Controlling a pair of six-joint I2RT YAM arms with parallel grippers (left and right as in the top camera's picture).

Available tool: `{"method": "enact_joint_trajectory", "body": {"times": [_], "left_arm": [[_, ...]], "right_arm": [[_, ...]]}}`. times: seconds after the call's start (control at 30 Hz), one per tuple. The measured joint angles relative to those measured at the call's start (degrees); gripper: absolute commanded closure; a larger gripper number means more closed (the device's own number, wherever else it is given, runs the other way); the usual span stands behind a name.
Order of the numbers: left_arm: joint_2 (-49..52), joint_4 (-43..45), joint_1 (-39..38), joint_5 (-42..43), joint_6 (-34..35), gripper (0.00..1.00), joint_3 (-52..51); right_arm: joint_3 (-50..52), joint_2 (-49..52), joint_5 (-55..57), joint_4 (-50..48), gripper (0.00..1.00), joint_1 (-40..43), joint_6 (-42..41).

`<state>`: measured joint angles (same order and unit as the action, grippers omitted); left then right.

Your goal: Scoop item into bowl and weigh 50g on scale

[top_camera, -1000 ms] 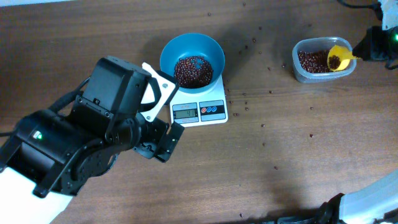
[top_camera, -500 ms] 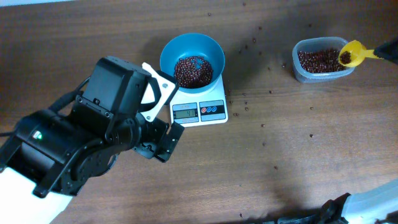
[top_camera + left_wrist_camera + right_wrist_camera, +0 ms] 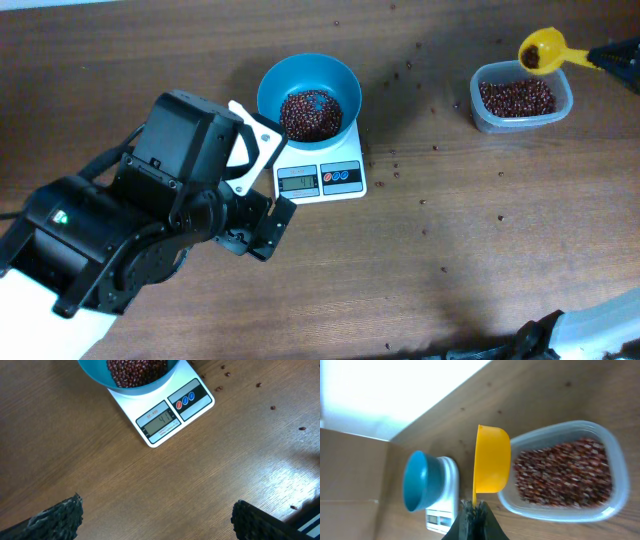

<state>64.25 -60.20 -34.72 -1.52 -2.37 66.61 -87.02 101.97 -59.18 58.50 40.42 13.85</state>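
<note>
- A brown wooden table (image 3: 480,260) with fine lengthwise grain fills almost the whole overhead view; a pale glare patch is seen on it in the left wrist view.
- Stray beans (image 3: 408,66) are scattered over the wood, mostly between the scale and the tub, with a few nearer the front.
- The scale (image 3: 320,179) is set flat near the middle of the table, with its display and its red and blue buttons turned toward the front edge. Digits are lit, but they cannot be read with certainty.
- The bowl (image 3: 275,85) is stood upright on the scale's platform, and a mound of the item (image 3: 310,112) lies in its bottom.
- A clear tub (image 3: 478,110), partly filled with more beans, is placed well apart from the scale, toward the right far corner.
- A yellow scoop (image 3: 540,50) with a few beans in it is held in the air just past the tub's far rim.
- The right gripper (image 3: 474,507) is clamped fully onto the scoop's handle.
- The left gripper (image 3: 156,505) is spread as wide as it goes, with nothing between its fingers, and is hung above bare wood in front of the scale.
- The left arm (image 3: 150,230) covers much of the table's left side.
- Beyond the table edge, a washed-out white area and a flat brown panel (image 3: 350,480) are seen in the right wrist view; nothing more of the room can be made out.
</note>
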Motion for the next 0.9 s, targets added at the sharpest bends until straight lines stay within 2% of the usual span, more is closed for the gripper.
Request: {"method": "enact_joint_trajectory", "body": {"times": [0.13, 0.37, 0.57, 0.73, 0.9], "left_arm": [[0.00, 0.00, 0.00, 0.00, 0.00, 0.01, 0.00], [0.00, 0.00, 0.00, 0.00, -0.02, 0.01, 0.00], [0.00, -0.02, 0.00, 0.00, 0.00, 0.01, 0.00], [0.00, 0.00, 0.00, 0.00, -0.02, 0.01, 0.00], [0.00, 0.00, 0.00, 0.00, 0.00, 0.01, 0.00]], "right_arm": [[0.00, 0.00, -3.39, -0.02, 0.96, -3.06, -0.63], [0.00, 0.00, -4.37, -0.68, 0.96, -15.63, -0.81], [0.00, 0.11, -4.63, -5.73, 0.96, -26.05, -1.03], [0.00, 0.09, -4.22, -7.04, 0.96, -31.52, 3.93], [0.00, 0.09, 1.57, -9.20, 0.96, -38.51, 5.90]]}}
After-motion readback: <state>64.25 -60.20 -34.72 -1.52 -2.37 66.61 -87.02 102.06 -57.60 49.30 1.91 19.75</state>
